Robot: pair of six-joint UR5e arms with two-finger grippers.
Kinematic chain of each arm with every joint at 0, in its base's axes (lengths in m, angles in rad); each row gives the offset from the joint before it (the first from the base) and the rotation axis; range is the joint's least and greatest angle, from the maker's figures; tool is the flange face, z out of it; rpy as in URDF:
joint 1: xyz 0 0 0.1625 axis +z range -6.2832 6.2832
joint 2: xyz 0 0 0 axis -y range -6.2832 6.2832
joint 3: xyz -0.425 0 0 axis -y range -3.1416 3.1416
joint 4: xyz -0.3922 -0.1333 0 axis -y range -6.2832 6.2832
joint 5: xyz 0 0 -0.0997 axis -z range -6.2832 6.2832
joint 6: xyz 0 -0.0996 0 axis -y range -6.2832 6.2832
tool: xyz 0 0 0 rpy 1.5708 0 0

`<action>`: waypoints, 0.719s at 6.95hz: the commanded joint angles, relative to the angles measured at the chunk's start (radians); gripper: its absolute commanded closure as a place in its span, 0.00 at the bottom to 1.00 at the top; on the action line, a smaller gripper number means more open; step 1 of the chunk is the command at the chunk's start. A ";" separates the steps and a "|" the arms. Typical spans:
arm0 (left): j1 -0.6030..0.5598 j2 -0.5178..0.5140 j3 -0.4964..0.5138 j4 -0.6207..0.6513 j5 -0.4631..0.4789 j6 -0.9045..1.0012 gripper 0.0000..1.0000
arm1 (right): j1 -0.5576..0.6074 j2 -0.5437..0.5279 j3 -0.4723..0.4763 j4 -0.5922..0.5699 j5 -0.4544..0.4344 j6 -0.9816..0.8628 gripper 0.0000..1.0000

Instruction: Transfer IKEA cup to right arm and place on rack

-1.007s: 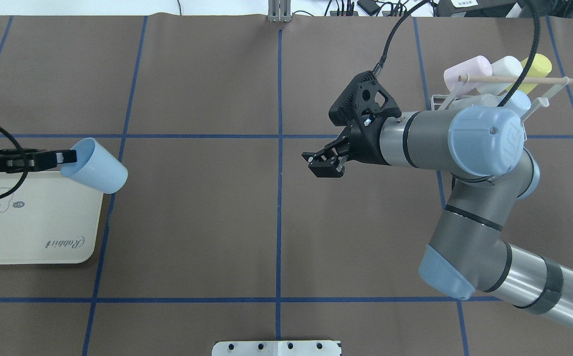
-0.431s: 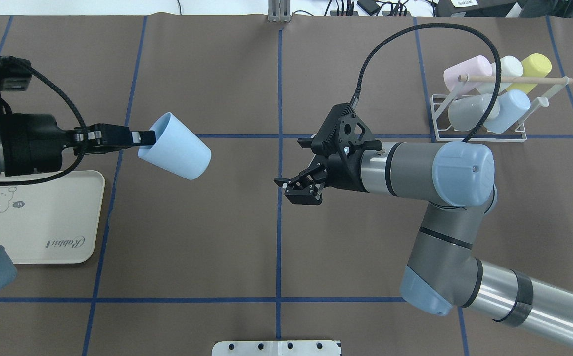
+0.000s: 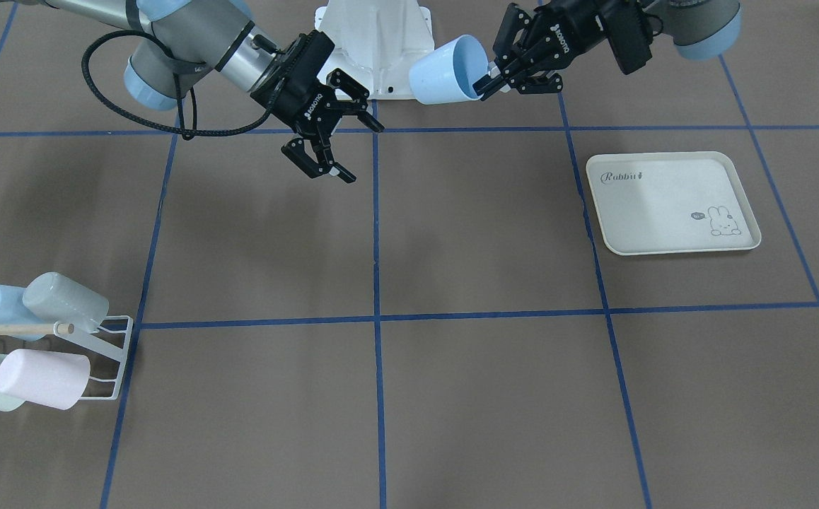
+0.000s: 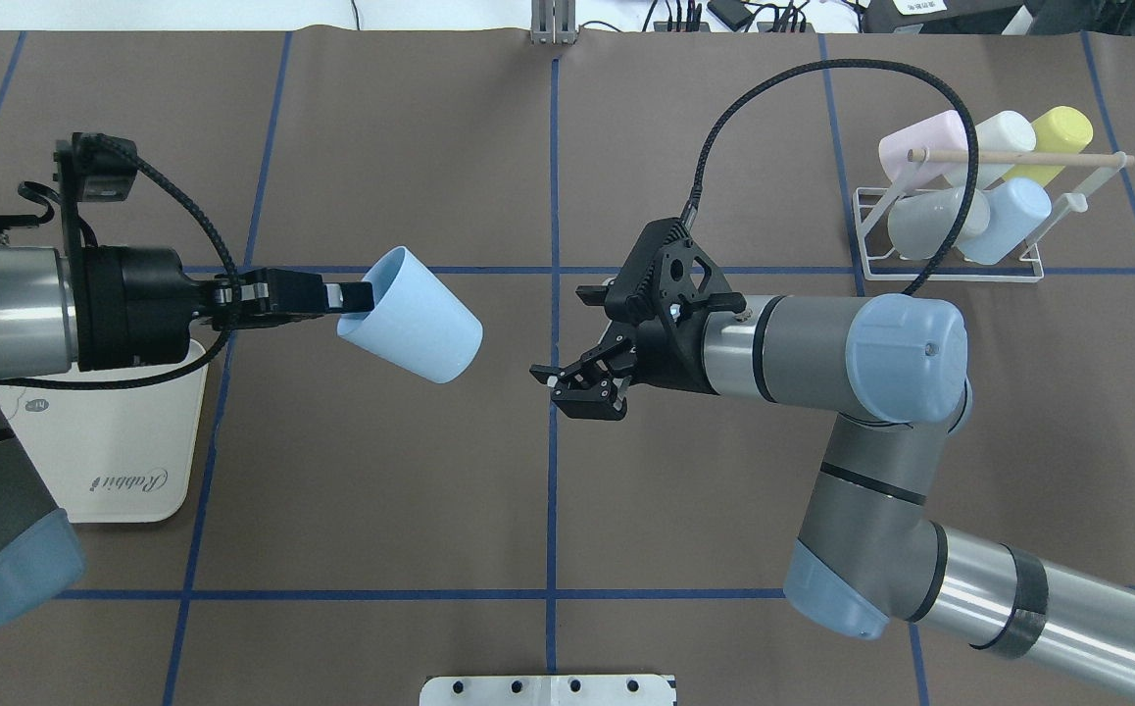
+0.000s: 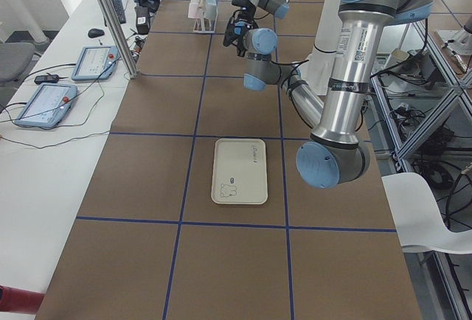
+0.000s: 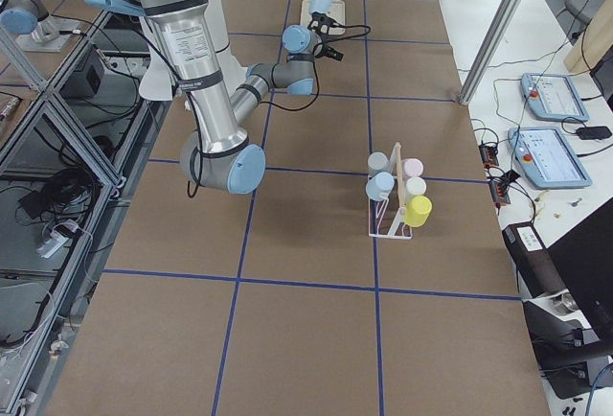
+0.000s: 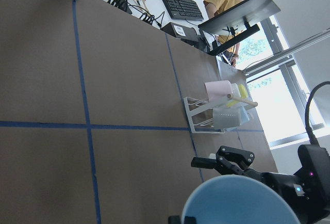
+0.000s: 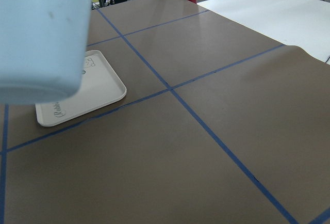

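My left gripper (image 4: pixel 350 296) is shut on the rim of a light-blue IKEA cup (image 4: pixel 413 328) and holds it tilted in the air left of the table's centre line. The cup also shows in the front view (image 3: pixel 443 71), the left wrist view (image 7: pixel 240 201) and the right wrist view (image 8: pixel 41 33). My right gripper (image 4: pixel 569 387) is open and empty, a short gap to the right of the cup's base, fingers pointing at it; it also shows in the front view (image 3: pixel 355 152). The white wire rack (image 4: pixel 950 265) with a wooden dowel stands at the far right.
The rack holds several cups: pink (image 4: pixel 925 142), white, yellow, grey and light blue. A cream rabbit-print tray (image 4: pixel 107 451) lies at the left under my left arm. Blue tape lines cross the brown table cover. A white base plate (image 4: pixel 548 689) sits at the near edge.
My left arm has carried the cup rightward from over the tray toward the centre line. My right arm has swung left and nearer, away from the rack, with its gripper still open.
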 commanded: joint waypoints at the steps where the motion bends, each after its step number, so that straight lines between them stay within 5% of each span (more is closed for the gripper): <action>1: 0.070 -0.047 0.043 0.000 0.098 0.000 1.00 | -0.013 0.014 0.004 0.002 -0.002 -0.003 0.04; 5: 0.096 -0.075 0.083 0.002 0.119 0.000 1.00 | -0.059 0.008 -0.058 0.202 -0.040 -0.014 0.04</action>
